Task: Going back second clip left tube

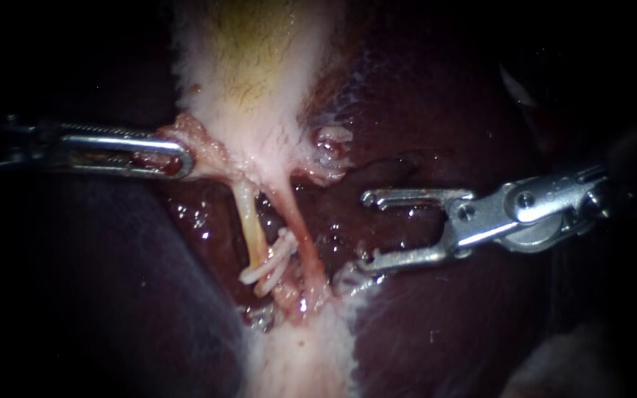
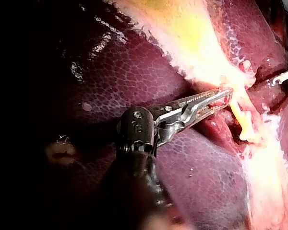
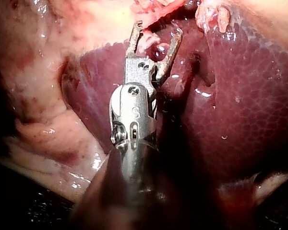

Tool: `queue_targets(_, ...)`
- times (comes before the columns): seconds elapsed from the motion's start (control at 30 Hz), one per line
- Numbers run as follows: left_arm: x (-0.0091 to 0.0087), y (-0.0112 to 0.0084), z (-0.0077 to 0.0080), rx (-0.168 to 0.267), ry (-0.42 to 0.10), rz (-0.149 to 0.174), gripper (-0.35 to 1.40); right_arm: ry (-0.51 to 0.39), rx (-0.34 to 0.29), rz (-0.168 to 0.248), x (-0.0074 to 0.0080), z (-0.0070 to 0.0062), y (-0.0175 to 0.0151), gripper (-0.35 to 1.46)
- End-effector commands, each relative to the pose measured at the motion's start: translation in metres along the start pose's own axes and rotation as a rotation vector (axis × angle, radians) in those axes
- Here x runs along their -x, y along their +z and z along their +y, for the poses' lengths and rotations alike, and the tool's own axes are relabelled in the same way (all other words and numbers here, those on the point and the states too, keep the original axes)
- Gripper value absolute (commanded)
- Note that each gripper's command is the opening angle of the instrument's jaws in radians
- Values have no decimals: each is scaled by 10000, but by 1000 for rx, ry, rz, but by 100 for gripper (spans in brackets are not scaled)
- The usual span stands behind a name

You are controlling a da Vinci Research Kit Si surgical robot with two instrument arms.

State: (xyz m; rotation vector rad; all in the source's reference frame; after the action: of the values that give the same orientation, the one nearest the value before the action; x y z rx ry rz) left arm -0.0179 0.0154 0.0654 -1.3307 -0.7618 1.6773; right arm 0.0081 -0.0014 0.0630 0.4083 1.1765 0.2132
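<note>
The pale gallbladder narrows into two tubes. The yellowish left tube carries white clips low down, and the pinker right tube runs beside it. My left instrument comes in from the left with its jaws shut on the tissue at the gallbladder's neck, which the left wrist view also shows. My right instrument sits to the right of the tubes, clear of them. Its jaws are open with nothing between them, as the right wrist view confirms.
Dark red liver surrounds the tubes on both sides, wet and glistening. A band of pale tissue runs down below the clips. The right instrument's tips show at the edge of the left wrist view.
</note>
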Motion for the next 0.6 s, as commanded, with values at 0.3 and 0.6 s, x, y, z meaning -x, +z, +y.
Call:
queue_targets(0.3,0,-1,-1,1,0,0,-35,-28,-7,1,-3,-2,-8,50)
queue_targets(0.6,0,-1,-1,1,0,0,-35,-45,-16,2,-4,-3,-21,50)
